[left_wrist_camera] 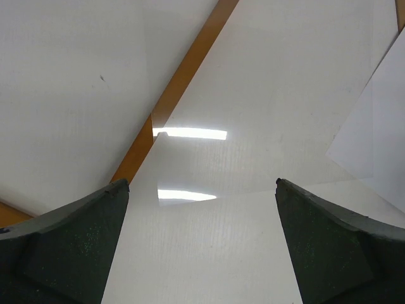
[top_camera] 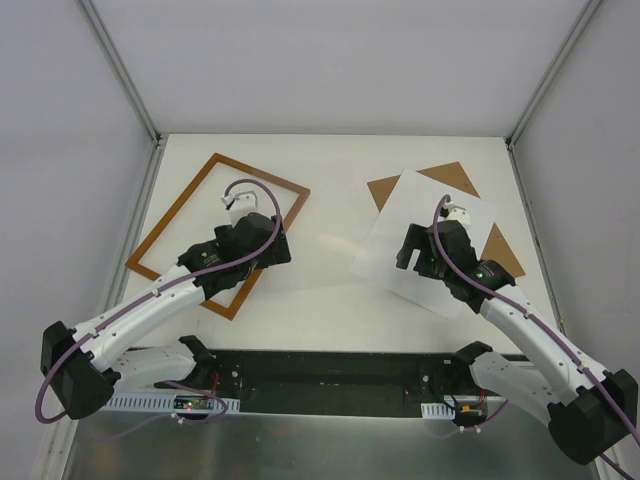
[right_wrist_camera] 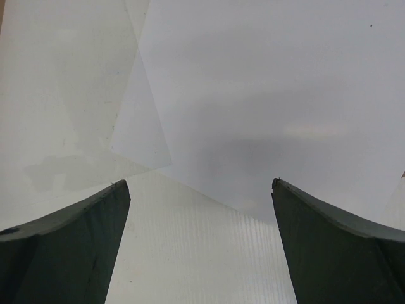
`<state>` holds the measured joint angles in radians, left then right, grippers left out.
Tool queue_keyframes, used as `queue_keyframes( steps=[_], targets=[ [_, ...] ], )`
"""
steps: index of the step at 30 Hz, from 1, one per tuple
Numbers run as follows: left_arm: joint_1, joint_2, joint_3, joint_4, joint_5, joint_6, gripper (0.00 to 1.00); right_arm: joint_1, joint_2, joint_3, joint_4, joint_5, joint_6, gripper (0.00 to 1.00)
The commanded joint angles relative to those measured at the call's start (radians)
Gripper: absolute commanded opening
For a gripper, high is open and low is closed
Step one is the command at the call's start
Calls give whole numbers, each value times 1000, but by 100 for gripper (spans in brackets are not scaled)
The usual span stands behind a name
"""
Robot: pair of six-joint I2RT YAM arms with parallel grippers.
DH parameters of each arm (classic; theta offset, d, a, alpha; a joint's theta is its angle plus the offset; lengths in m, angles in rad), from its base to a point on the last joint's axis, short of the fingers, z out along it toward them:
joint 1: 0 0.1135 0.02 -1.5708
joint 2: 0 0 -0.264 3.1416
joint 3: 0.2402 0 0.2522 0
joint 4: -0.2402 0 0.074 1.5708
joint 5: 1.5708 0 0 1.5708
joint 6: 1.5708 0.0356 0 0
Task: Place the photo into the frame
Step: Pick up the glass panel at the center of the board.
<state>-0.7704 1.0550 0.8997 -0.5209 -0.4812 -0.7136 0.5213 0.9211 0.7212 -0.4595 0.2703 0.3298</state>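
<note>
Left gripper (left_wrist_camera: 202, 187) and right gripper (right_wrist_camera: 199, 190) both wide, empty; photo (top_camera: 425, 200) well apart from frame (top_camera: 262, 175).
We should pinch only the photo's edge lying off the backing board (top_camera: 440, 177), not the board.

We read no text, labels, brands or numbers anywhere; photo (top_camera: 420, 200) lies plain white side up, frame (top_camera: 262, 173) carries no markings.

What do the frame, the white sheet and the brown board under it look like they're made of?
The frame: likely wood, thin orange-brown rails, smooth finish. The white sheet: probably paper, thin, flat, matte. The brown board: perhaps fibreboard or card, even dull brown; texture too small to tell.
</note>
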Motion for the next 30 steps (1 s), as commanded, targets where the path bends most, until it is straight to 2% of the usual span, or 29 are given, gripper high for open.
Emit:
queue_keyframes(
  steps=[1, 7, 11, 16, 20, 24, 27, 30],
  targets=[
    [11, 7, 4, -16, -22, -9, 99, -4, 1, -3, 12, -20, 11, 96],
    [14, 17, 4, -36, -20, -26, 99, 40, 47, -9, 50, -60, 34, 96],
    [42, -1, -2, -36, -7, -26, 99, 156, 128, 23, 76, -33, 72, 95],
    [224, 14, -21, -39, 140, -78, 99, 239, 234, 3, 263, -120, 141, 96],
    [325, 100, 8, -19, 161, -112, 99, 293, 332, 1, 396, -143, 176, 96],
    [368, 242, 68, 37, 155, -84, 99, 319, 406, 32, 433, -129, 166, 96],
    [430, 339, 68, 234, 280, 11, 98, 319, 418, 53, 427, -94, 124, 96],
    [511, 457, 114, 301, 427, 42, 95, 316, 395, 61, 406, -80, 95, 96]
  ],
)
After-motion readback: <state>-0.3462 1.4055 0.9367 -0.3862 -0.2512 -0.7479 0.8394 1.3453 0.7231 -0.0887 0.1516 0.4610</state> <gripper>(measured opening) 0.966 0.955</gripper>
